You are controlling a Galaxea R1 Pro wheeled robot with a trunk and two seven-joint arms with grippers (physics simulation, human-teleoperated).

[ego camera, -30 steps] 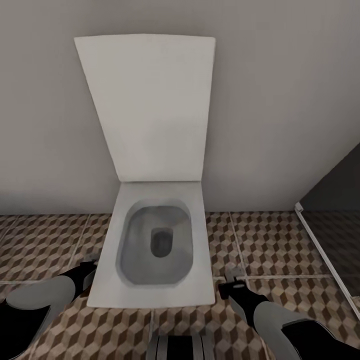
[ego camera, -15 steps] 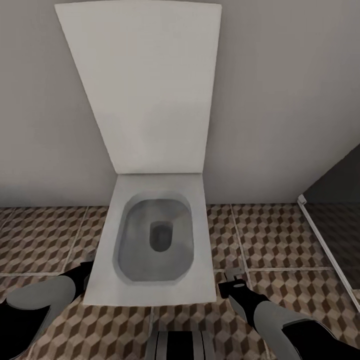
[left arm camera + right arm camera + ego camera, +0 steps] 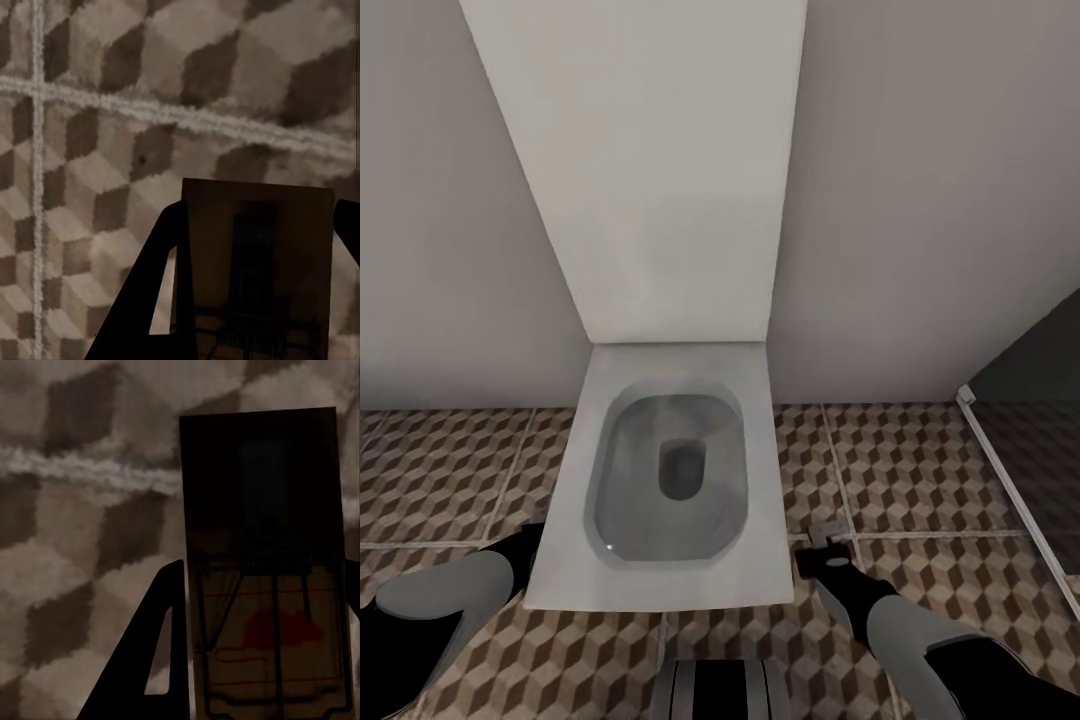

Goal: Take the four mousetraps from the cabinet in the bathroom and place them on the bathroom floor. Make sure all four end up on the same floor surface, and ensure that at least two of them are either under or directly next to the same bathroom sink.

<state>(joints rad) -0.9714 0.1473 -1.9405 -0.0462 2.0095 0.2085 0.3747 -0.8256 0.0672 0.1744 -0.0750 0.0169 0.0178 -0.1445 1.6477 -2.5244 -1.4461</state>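
Each claw is closed on a small flat dark-brown rectangular mousetrap, left (image 3: pixel 255 262) and right (image 3: pixel 262 562), both above the cube-patterned tile floor (image 3: pixel 920 470) flanking a white square toilet (image 3: pixel 670 480). They look light and stiff. Grip the long edges; the wire spring looks fragile.

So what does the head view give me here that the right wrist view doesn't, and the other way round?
Head view: a white toilet with its lid raised against the wall, a dark glass panel at the right edge, and both arms reaching forward, the left gripper beside the toilet's front corner and the right gripper on the other side. Right wrist view: a mousetrap gripped between the dark fingers, its spring wire and a red mouse print visible. Both show the cube-patterned floor with pale grout lines.
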